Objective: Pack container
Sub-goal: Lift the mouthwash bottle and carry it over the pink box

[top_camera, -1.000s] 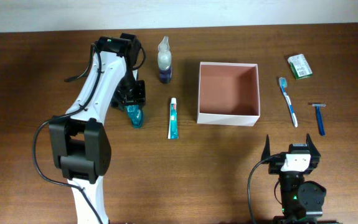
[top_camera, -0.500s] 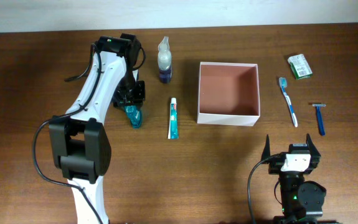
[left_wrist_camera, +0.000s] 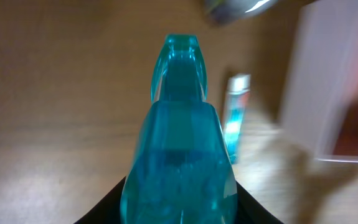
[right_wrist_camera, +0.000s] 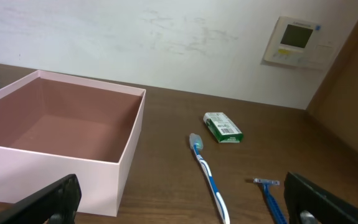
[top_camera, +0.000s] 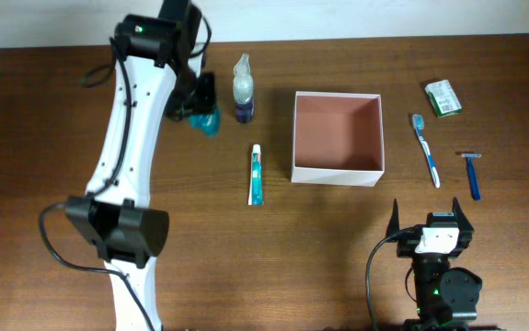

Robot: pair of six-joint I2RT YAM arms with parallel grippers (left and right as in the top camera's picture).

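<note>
The container stands on the table, open side up. Well to the left of it, the left gripper is clenched on a teal bottle. Near the container's front right corner, the right gripper has its fingers spread wide and grasps nothing. A toothpaste tube lies just left of the container, and a toothbrush lies to its right

Setting: indoor robot test room, lab-like.
Evidence: wooden table bearing a white left arm left of the container and a black right arm on its near side. A plain white wall stands behind the container. A wall-mounted control panel with a small screen sits above and right of it. A toothpaste tube and a toothbrush are laid out flanking it.
</note>
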